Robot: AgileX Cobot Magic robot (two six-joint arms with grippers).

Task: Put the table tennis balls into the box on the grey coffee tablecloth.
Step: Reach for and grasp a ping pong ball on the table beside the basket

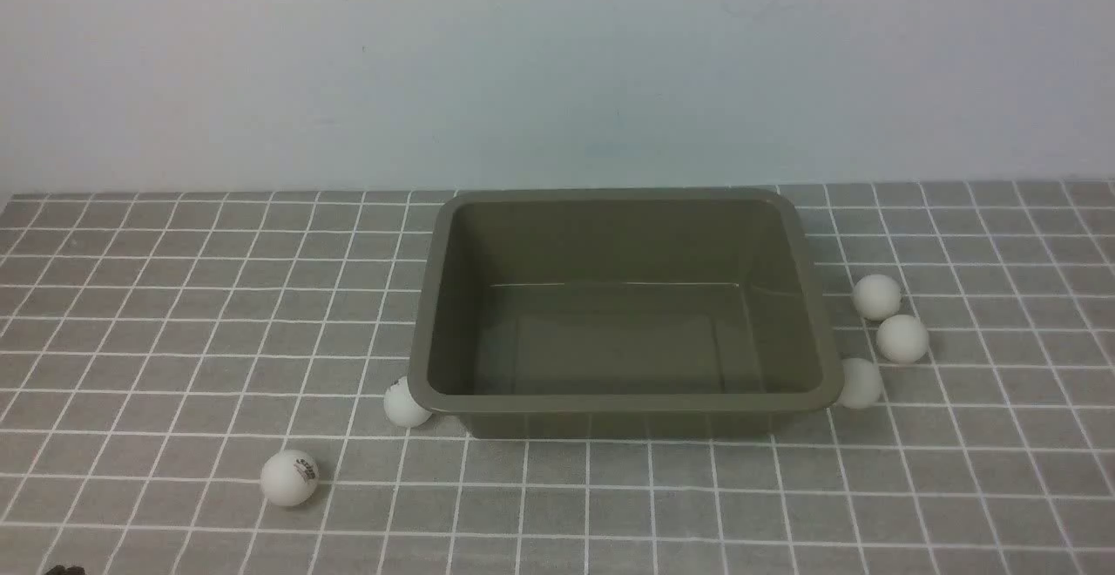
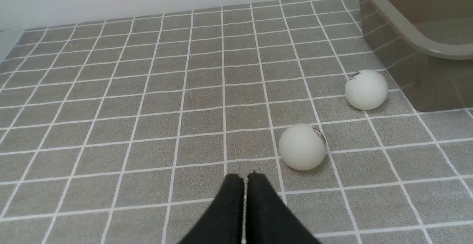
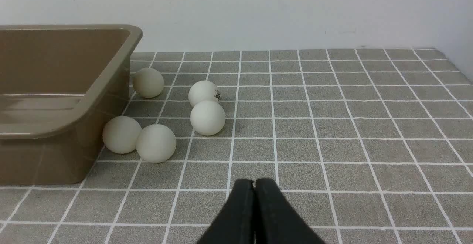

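1. Box sits upright on your grey coffee tablecloth, its open side up and its far edge near the pale wall.
2. To the left of the box, you have two white table tennis balls on the cloth: the logo ball lies nearer you, apart from the box, while the rim-side ball is partly covered by the box's rim in your front view.
3. On the box's right side, your right wrist view shows five more: the lone ball beside the box, a farther pair farther from its wall, and a nearer pair close to its near corner.
4. Your left gripper is clenched, its dark tips together with nothing between them.
5. Your right gripper is clenched likewise, tips meeting over the bare grid.
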